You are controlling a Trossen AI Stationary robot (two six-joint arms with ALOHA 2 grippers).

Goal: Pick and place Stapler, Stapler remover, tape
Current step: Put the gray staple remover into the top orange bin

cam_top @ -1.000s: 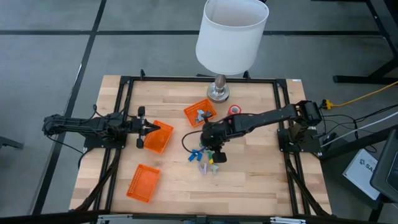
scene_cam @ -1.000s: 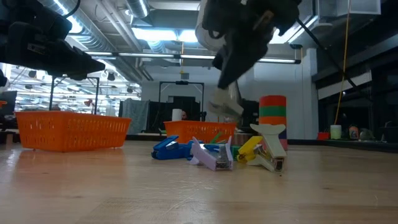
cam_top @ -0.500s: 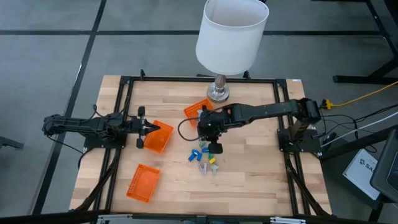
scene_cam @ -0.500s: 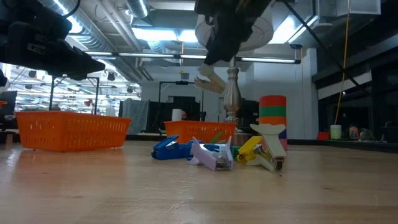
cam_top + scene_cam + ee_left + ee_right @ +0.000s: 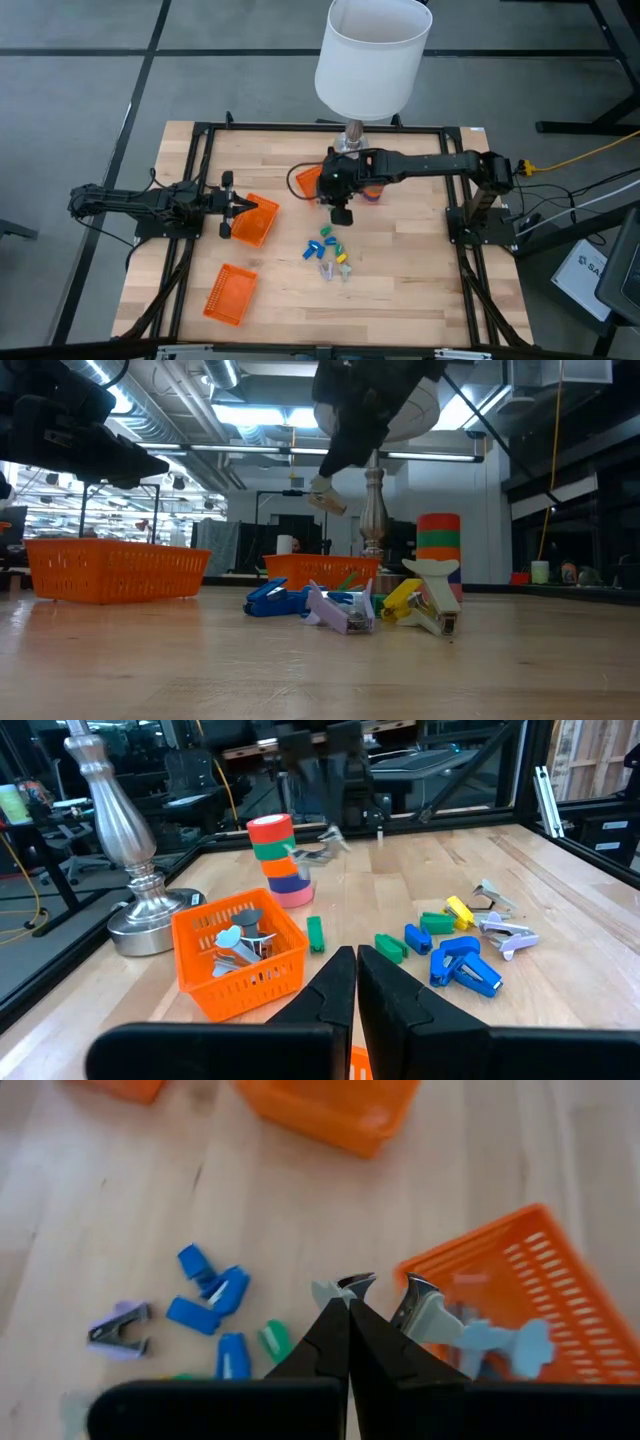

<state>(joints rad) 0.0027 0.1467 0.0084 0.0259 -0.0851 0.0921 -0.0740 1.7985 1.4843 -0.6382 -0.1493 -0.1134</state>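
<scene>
My right gripper point(image 5: 349, 1312) is shut on a pale staple remover point(image 5: 326, 501). It hovers beside the small orange basket point(image 5: 308, 180) near the lamp, above the table. That basket holds more pale staple removers point(image 5: 236, 936). A stack of coloured tape rolls point(image 5: 279, 860) stands on end next to it. Small blue staplers point(image 5: 213, 1294), a purple staple remover point(image 5: 118, 1330) and green and yellow pieces lie in a pile point(image 5: 330, 250) mid-table. My left gripper point(image 5: 356, 982) is shut and hangs level at the left, over a larger orange basket point(image 5: 252, 221). My right gripper pinches the pale staple remover between its two fingers. A pale wing and the metal claws point(image 5: 343, 1287) stick out past the fingertips, which hide the rest. The fingers slant down from the table's right side. The remover hangs lifted clear of the table and basket.
A lamp with a white shade point(image 5: 372, 55) and a silver base point(image 5: 138, 910) stands at the far edge, close behind the small basket. A third orange basket point(image 5: 230, 293) lies near the front left. A black frame point(image 5: 200, 150) runs around the wooden tabletop.
My right gripper has risen from the pile and swung toward the table's far edge. It now hangs beside the small basket by the lamp, tipped a little further down. It has stayed shut on the pale staple remover, which is lifted higher than before.
</scene>
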